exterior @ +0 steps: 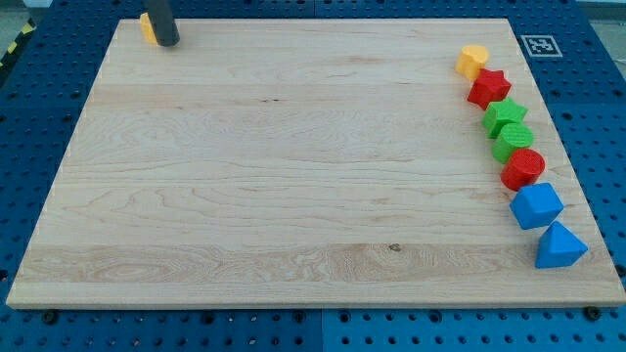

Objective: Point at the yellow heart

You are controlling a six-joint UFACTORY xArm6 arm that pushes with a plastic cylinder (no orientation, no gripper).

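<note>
Yellow block (146,26) sits in the wooden board's (293,176) top-left corner, half hidden, so its shape is unclear. The dark rod stands upright there, my tip (168,44) touching the block's right side; it is a bare rod that grips nothing. Down the view's right edge runs a line of blocks: orange-yellow block (472,61), red star (488,88), then green, red and blue ones

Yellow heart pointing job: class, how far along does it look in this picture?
Not done yet: my tip sits at the view's top left, right against a yellow block, partly hidden, while the yellow heart is over at the right edge. Nothing else is in hand. Seven other blocks line the right edge, untouched.
</note>
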